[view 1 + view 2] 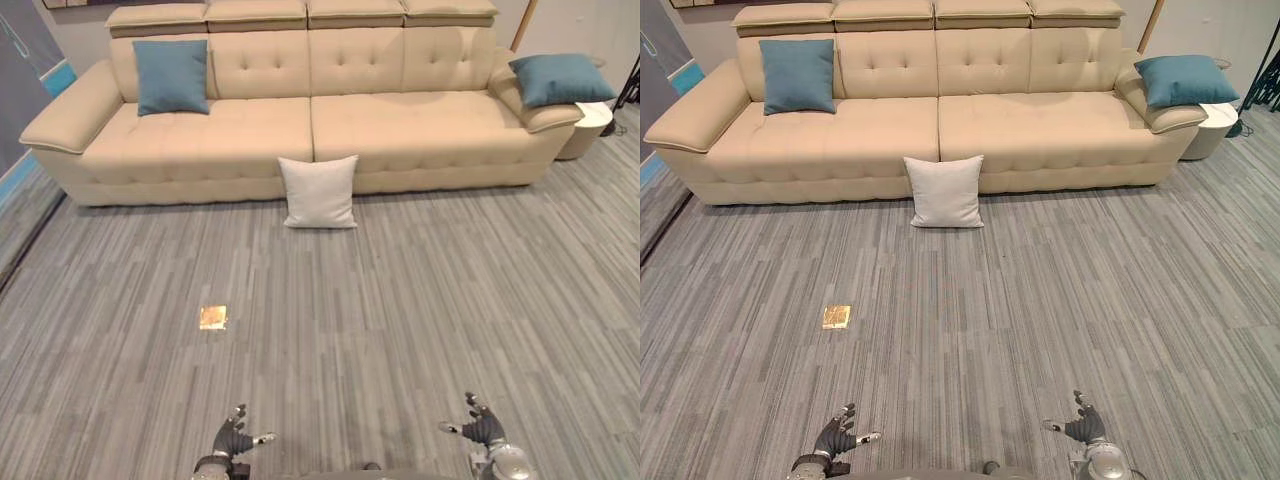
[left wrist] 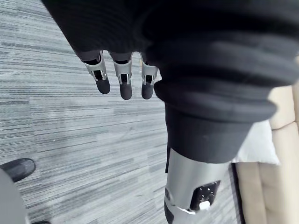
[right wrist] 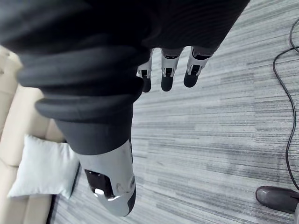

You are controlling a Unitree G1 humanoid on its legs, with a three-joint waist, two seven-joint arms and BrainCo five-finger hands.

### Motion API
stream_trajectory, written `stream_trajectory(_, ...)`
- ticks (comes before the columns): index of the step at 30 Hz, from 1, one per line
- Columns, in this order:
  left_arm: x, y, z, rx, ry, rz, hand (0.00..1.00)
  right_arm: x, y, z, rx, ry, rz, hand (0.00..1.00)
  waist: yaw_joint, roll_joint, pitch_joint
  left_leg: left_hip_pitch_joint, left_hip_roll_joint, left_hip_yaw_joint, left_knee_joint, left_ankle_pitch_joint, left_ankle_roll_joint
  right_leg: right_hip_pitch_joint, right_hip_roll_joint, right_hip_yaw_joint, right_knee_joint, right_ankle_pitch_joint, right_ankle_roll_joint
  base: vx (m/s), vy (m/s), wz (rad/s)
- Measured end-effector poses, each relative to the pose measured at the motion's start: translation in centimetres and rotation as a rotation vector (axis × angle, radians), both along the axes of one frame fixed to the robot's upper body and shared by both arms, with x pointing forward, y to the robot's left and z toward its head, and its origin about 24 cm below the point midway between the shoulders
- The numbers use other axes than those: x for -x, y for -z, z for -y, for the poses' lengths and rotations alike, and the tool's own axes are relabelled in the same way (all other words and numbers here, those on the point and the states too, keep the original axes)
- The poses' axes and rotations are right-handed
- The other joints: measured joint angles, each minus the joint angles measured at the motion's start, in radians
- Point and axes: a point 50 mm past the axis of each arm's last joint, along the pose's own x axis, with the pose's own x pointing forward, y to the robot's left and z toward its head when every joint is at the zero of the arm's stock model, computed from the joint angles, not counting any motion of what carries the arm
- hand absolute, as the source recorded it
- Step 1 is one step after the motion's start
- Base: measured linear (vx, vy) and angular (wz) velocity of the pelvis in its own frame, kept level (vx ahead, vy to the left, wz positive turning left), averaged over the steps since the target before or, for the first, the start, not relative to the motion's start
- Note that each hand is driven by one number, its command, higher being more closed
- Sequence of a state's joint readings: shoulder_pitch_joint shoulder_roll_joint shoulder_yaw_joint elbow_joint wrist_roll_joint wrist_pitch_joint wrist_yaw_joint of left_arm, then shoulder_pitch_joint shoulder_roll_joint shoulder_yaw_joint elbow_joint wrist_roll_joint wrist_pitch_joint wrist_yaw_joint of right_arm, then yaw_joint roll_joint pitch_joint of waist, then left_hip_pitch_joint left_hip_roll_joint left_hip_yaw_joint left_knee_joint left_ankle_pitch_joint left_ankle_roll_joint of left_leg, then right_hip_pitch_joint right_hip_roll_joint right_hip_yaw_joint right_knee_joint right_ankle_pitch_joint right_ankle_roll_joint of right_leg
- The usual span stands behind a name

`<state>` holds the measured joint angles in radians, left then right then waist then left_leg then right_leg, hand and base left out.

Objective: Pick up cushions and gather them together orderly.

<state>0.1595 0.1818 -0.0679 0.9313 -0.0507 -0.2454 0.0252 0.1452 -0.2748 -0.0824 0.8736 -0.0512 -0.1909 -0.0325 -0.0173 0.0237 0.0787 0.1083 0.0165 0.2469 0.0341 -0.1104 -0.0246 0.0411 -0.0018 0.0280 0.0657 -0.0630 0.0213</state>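
Cushions sit apart about the long beige tufted sofa (image 1: 400,125): a white square fabric cushion (image 1: 319,192) stands on the grey striped carpet floor (image 1: 450,300), leaning on the sofa's front at its middle; a teal square cushion (image 1: 172,77) is propped against the sofa's backrest near its left end; a second teal cushion (image 1: 548,79) lies on the sofa's right armrest. The left hand (image 1: 232,438) and right hand (image 1: 483,430) hang over the floor well in front of the sofa, each empty, fingers straight and spread.
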Motion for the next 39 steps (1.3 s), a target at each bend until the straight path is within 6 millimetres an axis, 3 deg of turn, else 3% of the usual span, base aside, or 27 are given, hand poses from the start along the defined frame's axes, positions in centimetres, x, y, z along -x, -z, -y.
stream_trajectory(12, 1.7, 0.2, -1.2, -0.018, -0.051, -0.038, 0.0, 0.0, -0.2, 0.6, -0.001, 0.018, 0.006, 0.0, -0.007, 0.0, -0.002, 0.002, -0.004, -0.035, -0.056, 0.037, 0.005, -0.001, -0.001, -0.047, -0.022, 0.006, -0.006, -0.02, -0.014, 0.11)
stream_trajectory(19, 1.0, -0.1, -1.2, -0.011, -0.071, -0.002, 0.0, -1.2, -0.4, 0.1, -0.023, 0.027, 0.042, 0.0, -0.008, -0.013, 0.011, -0.024, -0.004, -0.053, -0.037, 0.038, 0.006, -0.003, -0.003, -0.072, -0.025, 0.006, -0.005, 0.03, -0.018, 0.1)
stream_trajectory(22, 0.0, -0.8, -1.4, -0.005, -0.089, 0.05, 0.0, -1.8, -0.4, -0.5, -0.052, 0.043, 0.065, 0.0, 0.0, -0.021, 0.033, -0.068, 0.001, -0.054, 0.019, 0.009, 0.026, -0.027, -0.004, -0.077, -0.008, 0.0, 0.0, -0.03, 0.002, 0.04)
stream_trajectory(25, -0.7, -1.3, -1.3, 0.007, -0.097, 0.094, 0.0, -2.5, -0.7, -0.5, -0.057, 0.047, 0.085, 0.0, 0.006, -0.013, 0.054, -0.118, -0.003, -0.044, 0.114, -0.06, 0.043, -0.095, -0.026, -0.08, 0.115, -0.085, 0.027, -0.03, 0.046, 0.03)
stream_trajectory(26, -0.8, -1.4, -1.3, 0.01, -0.098, 0.103, 0.0, -2.6, -0.7, -0.5, -0.057, 0.048, 0.084, 0.0, 0.006, -0.013, 0.058, -0.133, -0.013, -0.036, 0.153, -0.097, 0.058, -0.135, -0.05, -0.084, 0.199, -0.139, 0.064, -0.01, 0.089, 0.04)
stream_trajectory(28, -0.8, -1.6, -1.3, 0.011, -0.101, 0.114, 0.0, -2.6, -0.7, -0.6, -0.058, 0.047, 0.084, 0.0, 0.005, -0.019, 0.066, -0.129, -0.027, -0.024, 0.179, -0.138, 0.072, -0.198, -0.09, -0.1, 0.383, -0.183, 0.125, 0.06, 0.114, -0.04)
stream_trajectory(29, -0.8, -1.7, -1.4, 0.008, -0.104, 0.114, 0.0, -2.8, -0.7, -0.9, -0.064, 0.041, 0.087, 0.0, 0.007, -0.015, 0.077, -0.109, -0.034, -0.025, 0.188, -0.155, 0.089, -0.286, -0.119, -0.125, 0.568, -0.168, 0.108, 0.11, 0.098, -0.04)
stream_trajectory(31, -0.9, -1.7, -1.8, -0.008, -0.106, 0.112, 0.0, -2.8, -0.5, -1.2, -0.073, 0.035, 0.084, 0.0, 0.004, -0.006, 0.092, -0.064, -0.033, -0.026, 0.187, -0.174, 0.103, -0.357, -0.145, -0.169, 0.7, -0.191, 0.08, 0.22, 0.081, -0.01)
stream_trajectory(32, -1.1, -1.8, -2.0, -0.017, -0.109, 0.115, 0.0, -3.0, -0.6, -1.2, -0.072, 0.033, 0.089, 0.0, 0.001, -0.008, 0.1, -0.042, -0.025, -0.025, 0.18, -0.181, 0.095, -0.395, -0.152, -0.2, 0.679, -0.204, 0.082, 0.35, 0.065, 0.03)
stream_trajectory(33, -1.6, -2.0, -2.2, -0.019, -0.108, 0.128, 0.0, -3.0, -0.7, -1.2, -0.07, 0.032, 0.091, 0.0, -0.003, 0.005, 0.105, -0.028, -0.018, -0.029, 0.175, -0.185, 0.089, -0.418, -0.152, -0.222, 0.635, -0.203, 0.081, 0.31, 0.034, 0.12)
stream_trajectory(34, -2.3, -2.3, -2.2, -0.023, -0.103, 0.145, 0.0, -3.2, -0.7, -1.2, -0.07, 0.03, 0.094, 0.0, -0.007, -0.004, 0.112, -0.014, -0.009, -0.037, 0.169, -0.19, 0.083, -0.442, -0.148, -0.24, 0.579, -0.199, 0.08, 0.38, -0.015, 0.24)
stream_trajectory(36, -3.6, -2.7, -2.1, -0.025, -0.089, 0.177, 0.0, -3.5, -0.9, -1.2, -0.068, 0.026, 0.102, 0.0, -0.028, 0.006, 0.14, 0.044, 0.014, -0.063, 0.113, -0.191, 0.056, -0.469, -0.116, -0.268, 0.37, -0.111, 0.065, 0.51, -0.073, 0.37)
stream_trajectory(37, -3.8, -2.8, -2.0, -0.025, -0.074, 0.18, 0.0, -3.4, -0.8, -1.1, -0.066, 0.027, 0.099, 0.0, -0.032, -0.004, 0.142, 0.073, 0.019, -0.07, 0.089, -0.193, 0.035, -0.47, -0.104, -0.272, 0.298, -0.066, 0.058, 0.66, -0.136, 0.44)
stream_trajectory(39, -4.0, -2.7, -1.6, -0.017, -0.06, 0.18, 0.0, -2.5, -0.7, -1.0, -0.063, 0.029, 0.087, 0.0, -0.048, -0.026, 0.132, 0.131, 0.026, -0.097, 0.095, -0.223, -0.021, -0.485, -0.11, -0.246, 0.331, 0.089, -0.04, 0.6, -0.162, 0.42)
